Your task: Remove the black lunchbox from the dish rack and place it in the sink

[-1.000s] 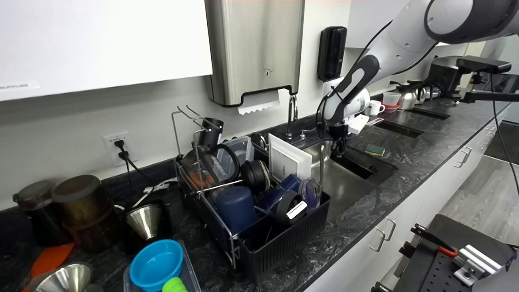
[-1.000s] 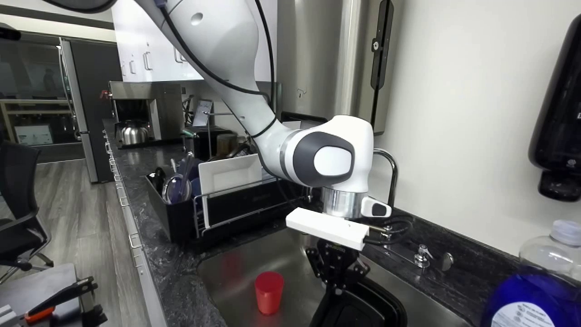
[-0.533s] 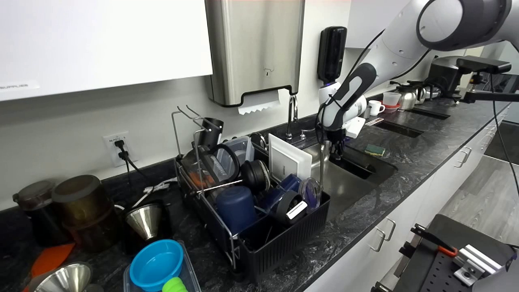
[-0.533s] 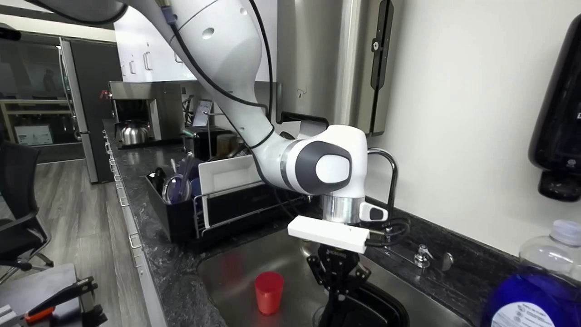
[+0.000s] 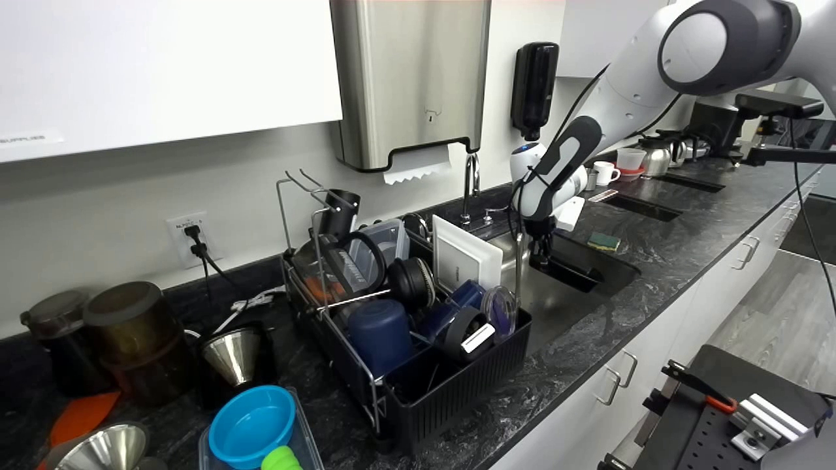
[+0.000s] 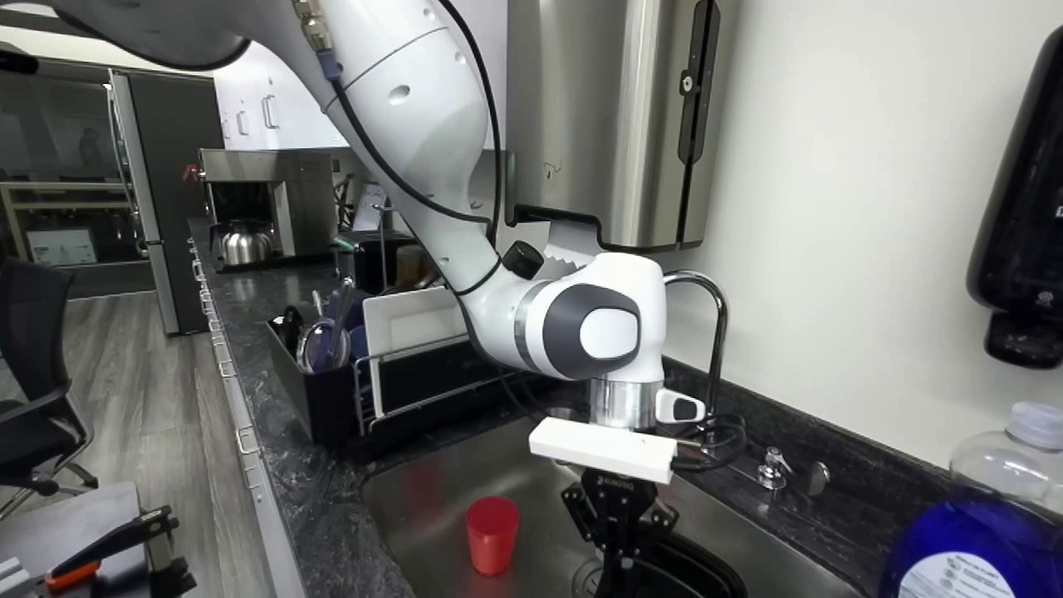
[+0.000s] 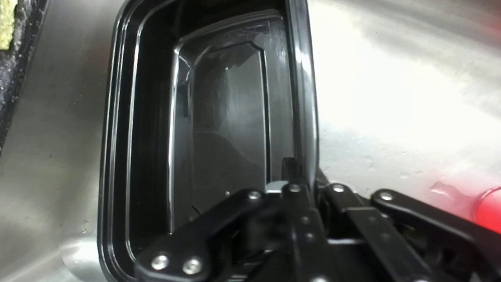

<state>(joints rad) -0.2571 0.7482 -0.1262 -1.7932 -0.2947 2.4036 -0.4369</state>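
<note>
Your claw (image 7: 307,172) is pinched tight on the right-hand rim of the shallow, rectangular black plastic lunchbox (image 7: 231,117), low and right of centre in the wrist view. One finger sits inside the box and the other outside, with just the thin wall between them. The lunchbox fills the left and middle of that frame, its hollow side facing you, over the recessed grey metal sink (image 6: 440,515). You also find it at the bottom edge of an exterior view, right of centre and partly cut off; whether it touches the sink floor you cannot tell. There, a red plastic tumbler (image 6: 492,536) stands in the sink to the left of your claw, apart from it, and a curved chrome faucet (image 6: 721,332) rises right of centre.

Your black wire-frame dish rack (image 5: 460,385) sits in the middle of an exterior view, on the dark speckled table (image 5: 679,251). Among its dishes you see a white rectangular plate (image 5: 465,258) leaning on edge and a round navy-blue cup (image 5: 379,336). Lower left of that frame is a bright blue round plastic bowl (image 5: 251,424); right of centre, a green and yellow sponge (image 5: 603,241) lies near the sink.
</note>
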